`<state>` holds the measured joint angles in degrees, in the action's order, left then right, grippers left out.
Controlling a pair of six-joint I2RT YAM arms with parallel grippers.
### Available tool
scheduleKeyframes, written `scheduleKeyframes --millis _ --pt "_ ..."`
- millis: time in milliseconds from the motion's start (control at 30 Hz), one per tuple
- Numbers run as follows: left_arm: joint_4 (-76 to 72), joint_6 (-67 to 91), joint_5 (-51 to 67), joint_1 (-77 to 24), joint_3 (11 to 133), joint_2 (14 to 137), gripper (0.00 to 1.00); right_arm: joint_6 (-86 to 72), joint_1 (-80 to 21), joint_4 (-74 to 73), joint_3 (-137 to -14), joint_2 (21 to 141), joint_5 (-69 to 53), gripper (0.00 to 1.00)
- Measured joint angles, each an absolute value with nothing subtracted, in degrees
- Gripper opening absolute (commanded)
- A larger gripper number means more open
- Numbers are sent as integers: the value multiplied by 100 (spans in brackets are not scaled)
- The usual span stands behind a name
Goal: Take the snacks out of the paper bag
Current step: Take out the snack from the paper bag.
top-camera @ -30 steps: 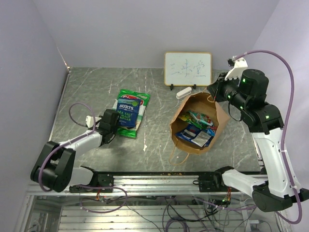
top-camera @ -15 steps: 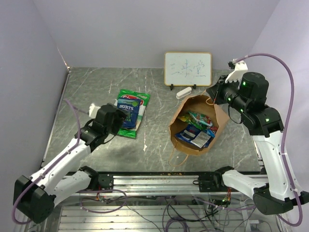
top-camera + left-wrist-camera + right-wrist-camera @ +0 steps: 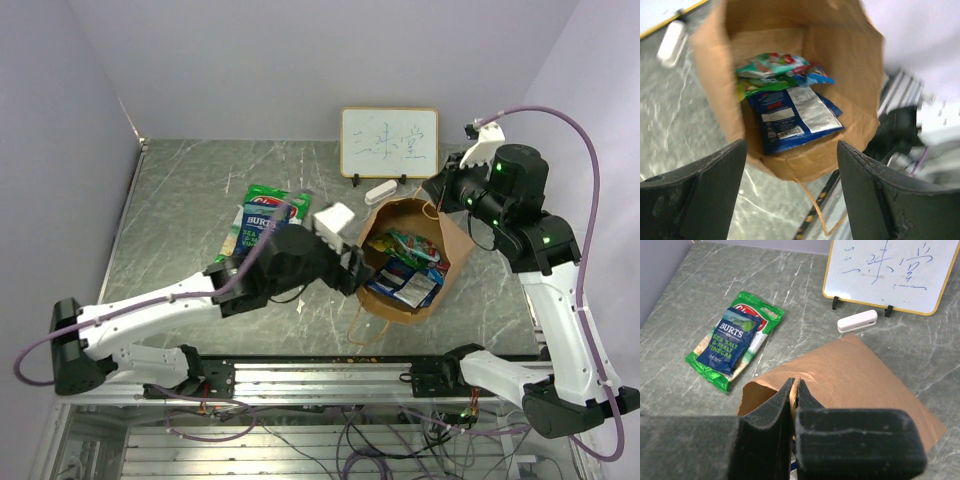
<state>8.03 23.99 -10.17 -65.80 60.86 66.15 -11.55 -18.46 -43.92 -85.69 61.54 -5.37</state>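
The brown paper bag [image 3: 452, 240] lies on its side, mouth toward the near left. My right gripper [image 3: 441, 196] is shut on its upper handle and holds the mouth open, as the right wrist view [image 3: 795, 390] shows above the bag's wall [image 3: 855, 370]. My left gripper [image 3: 356, 270] is open and empty just outside the mouth. The left wrist view looks between its fingers [image 3: 700, 195] into the bag [image 3: 715, 100]. Inside lie a blue packet [image 3: 790, 117] and green and teal packets [image 3: 772, 65]. A dark blue Burts bag [image 3: 262, 222] lies on a green chip bag [image 3: 270, 195] to the left.
A small framed whiteboard [image 3: 389, 142] stands at the back with a white eraser [image 3: 381, 190] in front of it, close to the bag. The bag's lower handle [image 3: 365, 325] trails toward the table's near edge. The rail runs along the front.
My left arm has swung right, from beside the Burts and green bags to the paper bag's mouth. My right gripper has kept its hold on the handle, almost still.
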Motion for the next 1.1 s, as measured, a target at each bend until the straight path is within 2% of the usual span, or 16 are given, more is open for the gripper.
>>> scheduleKeyframes --millis 67,167,367,833,1100 --pt "928 1450 -666 -6799 6442 7000 76 -1155 -1846 -4392 -8569 6143 -543 0" --pt "1240 176 -204 -7091 7089 7693 74 -1155 -1846 -4399 -8571 6132 -539 0" --pt "1723 -1514 395 -7360 7596 8691 84 -1157 -1846 -4399 -8582 6123 -515 0" --pt "1232 -2287 513 -7443 7839 10193 72 -1177 -1846 -4456 -8720 6121 -451 0" --pt "1129 -2569 338 -7435 7839 10324 64 -1179 -1846 -4495 -8744 6121 -451 0"
